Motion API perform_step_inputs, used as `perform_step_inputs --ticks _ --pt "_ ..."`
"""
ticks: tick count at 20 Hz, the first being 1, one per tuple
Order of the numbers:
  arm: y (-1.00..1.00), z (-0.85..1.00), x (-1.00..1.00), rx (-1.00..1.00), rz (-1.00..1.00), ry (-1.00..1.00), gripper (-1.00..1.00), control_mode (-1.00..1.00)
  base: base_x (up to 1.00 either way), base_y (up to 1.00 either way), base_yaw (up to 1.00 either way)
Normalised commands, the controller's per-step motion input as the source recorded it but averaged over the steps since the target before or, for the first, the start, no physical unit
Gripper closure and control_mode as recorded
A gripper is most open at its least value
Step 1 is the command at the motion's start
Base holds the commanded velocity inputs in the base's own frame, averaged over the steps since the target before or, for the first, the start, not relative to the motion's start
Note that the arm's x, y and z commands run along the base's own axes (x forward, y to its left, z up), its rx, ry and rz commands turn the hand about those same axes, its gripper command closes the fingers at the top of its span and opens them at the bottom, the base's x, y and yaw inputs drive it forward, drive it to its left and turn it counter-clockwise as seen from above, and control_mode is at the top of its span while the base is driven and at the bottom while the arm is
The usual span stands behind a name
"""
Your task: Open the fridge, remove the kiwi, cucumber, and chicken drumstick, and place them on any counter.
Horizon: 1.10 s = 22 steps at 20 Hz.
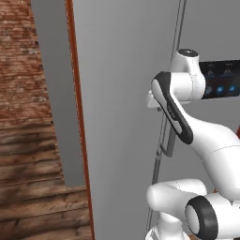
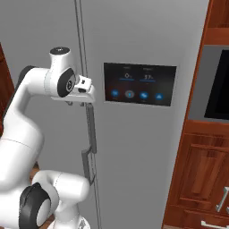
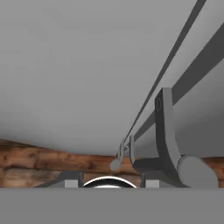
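The fridge point(image 2: 134, 36) stood shut before us, its light-grey doors flat and closed, and we took its long vertical bar handle point(image 2: 91, 138) as our landmark. The handle hung just beside the narrow dark seam point(image 2: 81, 40) between the two doors, standing off the door face on short brackets, so a thin gap lay open between bar and door. To the right of the handle, on the same door, we saw the dark display panel point(image 2: 139, 83) with its small lit icons, set well clear of the bar. Our gripper point(image 2: 82, 103) sat at the top end of the handle, the hand pressed close against the door there; from the hand view the bar point(image 3: 164, 131) and its bracket ran up beside our fingertips point(image 3: 148, 168), but we could not tell whether the jaws were closed on the bar or only resting next to it. Far right of the handle, past the fridge's edge, reddish-brown wood cabinets point(image 2: 201, 179) rose with a dark oven window point(image 2: 219, 85) set in them. Left of the handle, past the fridge's other side, a reddish wood edge strip point(image 1: 79, 117) ran down, then a grey panel point(image 1: 56, 93), a brick wall point(image 1: 18, 61) and bare wood floor point(image 1: 33, 197) offering open room.
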Motion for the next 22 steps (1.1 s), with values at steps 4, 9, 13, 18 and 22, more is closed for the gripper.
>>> perform_step_inputs --ticks 4,9,13,18,22 --pt "0.00 0.00 -0.03 0.00 0.00 0.04 -1.00 1.00 -0.08 0.00 0.00" --pt "0.00 0.00 0.00 0.00 0.00 0.00 -1.00 1.00 -0.53 -0.05 0.00" --pt "0.00 0.00 0.00 0.00 0.00 0.00 -1.00 1.00 -0.61 -0.01 0.00" --pt "0.00 0.00 0.00 0.00 0.00 0.00 -1.00 1.00 -0.56 0.00 0.00" --pt "0.00 0.00 0.00 0.00 0.00 0.00 -1.00 1.00 -0.37 -0.04 0.00"
